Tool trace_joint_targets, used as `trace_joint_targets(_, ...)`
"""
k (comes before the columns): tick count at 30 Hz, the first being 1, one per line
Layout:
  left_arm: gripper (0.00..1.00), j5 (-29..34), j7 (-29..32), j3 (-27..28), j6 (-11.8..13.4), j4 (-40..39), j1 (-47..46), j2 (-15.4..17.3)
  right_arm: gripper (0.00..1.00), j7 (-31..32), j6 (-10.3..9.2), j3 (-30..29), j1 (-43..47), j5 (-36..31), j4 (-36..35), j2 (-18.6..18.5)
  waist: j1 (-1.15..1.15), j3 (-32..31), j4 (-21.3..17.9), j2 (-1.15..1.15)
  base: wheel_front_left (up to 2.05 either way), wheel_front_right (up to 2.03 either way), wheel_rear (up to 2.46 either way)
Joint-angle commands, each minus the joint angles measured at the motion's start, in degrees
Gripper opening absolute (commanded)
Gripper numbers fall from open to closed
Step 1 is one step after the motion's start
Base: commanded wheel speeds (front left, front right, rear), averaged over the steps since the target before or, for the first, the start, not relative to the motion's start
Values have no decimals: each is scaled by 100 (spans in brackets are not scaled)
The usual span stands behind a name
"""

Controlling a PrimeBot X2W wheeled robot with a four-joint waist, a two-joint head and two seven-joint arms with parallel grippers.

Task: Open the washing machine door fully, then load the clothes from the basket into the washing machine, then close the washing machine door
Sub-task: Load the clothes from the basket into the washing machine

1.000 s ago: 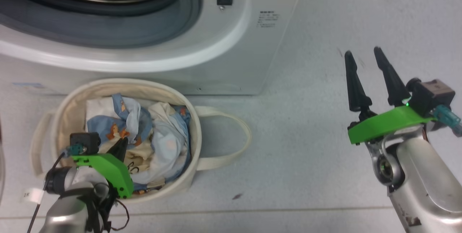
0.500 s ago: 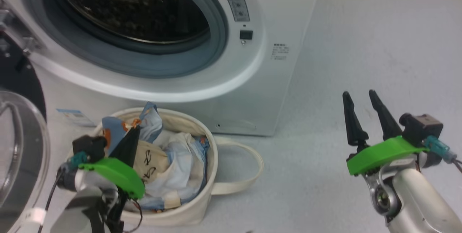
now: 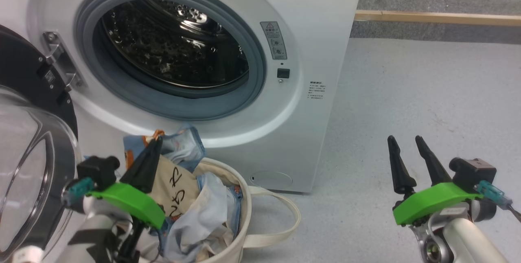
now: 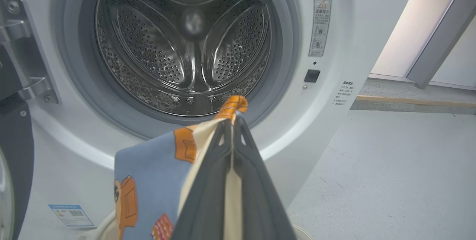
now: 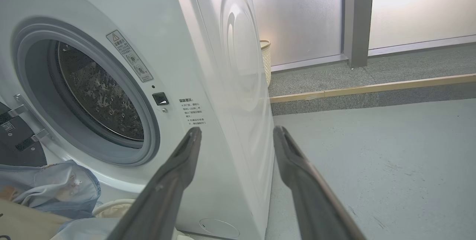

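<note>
Your left end effector [image 3: 156, 143] was clenched on the clothes [image 3: 175, 185], holding them over the basket [image 3: 245, 210] at six o'clock of the washing machine [image 3: 321, 31]. Your right end effector [image 3: 404, 141], at four o'clock, stood released and empty.

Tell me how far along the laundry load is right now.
Done: the washing machine door stands swung open at the left, and the drum looks empty. In hand: the left gripper is shut on a blue printed garment, held above the basket toward the opening; the right gripper hangs open, empty. Left: this garment, the rest of the clothes in the basket, then closing the door.
</note>
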Motion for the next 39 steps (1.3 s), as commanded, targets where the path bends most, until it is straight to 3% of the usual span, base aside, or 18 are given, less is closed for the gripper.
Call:
trace_joint_targets(1, 0, 1, 14, 255, 7, -248, -316, 234, 100, -74, 3, 60, -111, 23, -169, -45, 2, -23, 0, 0, 0, 0, 0)
trace_joint_targets(10, 0, -53, 559, 369, -1, -1044, -907, 667, 100, -76, 3, 1, -72, -1, -260, 22, 2, 21, -106, 0, 0, 0, 0)
trace_joint_targets(19, 0, 4, 747, 442, -55, -1279, -1909, 979, 100, -76, 3, 23, -216, -63, -322, 86, 2, 409, -277, 0, 0, 0, 0)
trace_joint_targets(25, 0, 23, 369, 562, -84, -866, -2408, 1073, 100, -76, 3, 49, -343, -131, -358, 99, 2, 780, -434, 0, 0, 0, 0)
trace_joint_targets(31, 0, -20, -87, 641, -117, 52, -2586, 844, 100, -76, 3, 83, -478, -220, -401, 70, 2, 1184, -696, 0, 0, 0, 0)
trace_joint_targets(39, 0, 145, -177, 924, -128, 924, -2580, 653, 100, -76, 3, 106, -575, -278, -469, 4, 2, 1488, -999, 0, 0, 0, 0)
